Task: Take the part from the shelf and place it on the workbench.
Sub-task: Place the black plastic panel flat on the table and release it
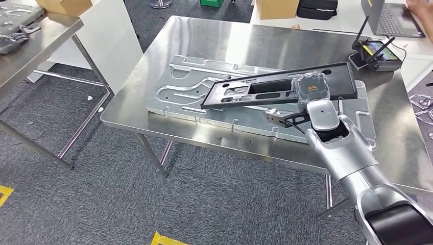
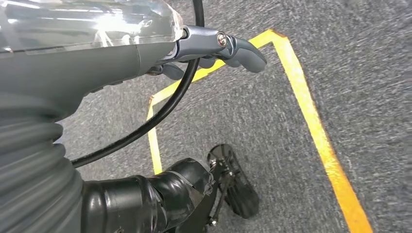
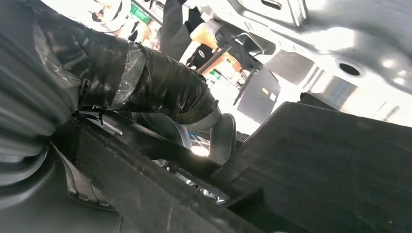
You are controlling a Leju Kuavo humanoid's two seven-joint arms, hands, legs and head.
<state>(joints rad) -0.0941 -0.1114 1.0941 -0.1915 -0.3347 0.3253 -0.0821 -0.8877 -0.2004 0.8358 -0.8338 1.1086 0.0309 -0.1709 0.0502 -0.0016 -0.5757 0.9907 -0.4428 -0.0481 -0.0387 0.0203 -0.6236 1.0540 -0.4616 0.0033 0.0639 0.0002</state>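
Head view: right hand [image 1: 310, 91] grips the black part [image 1: 280, 86] above the silver plate [image 1: 204, 92] on the workbench [image 1: 168, 41]; left hand [image 2: 214, 48] open, empty.

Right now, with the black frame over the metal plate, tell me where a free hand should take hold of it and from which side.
Grip the far-left end of the black frame, coming from the table's left side. The right hand already holds the other end, and the long, flat frame has open slots and a thin rim there that fingers could probably wrap. The left hand hangs over the floor.
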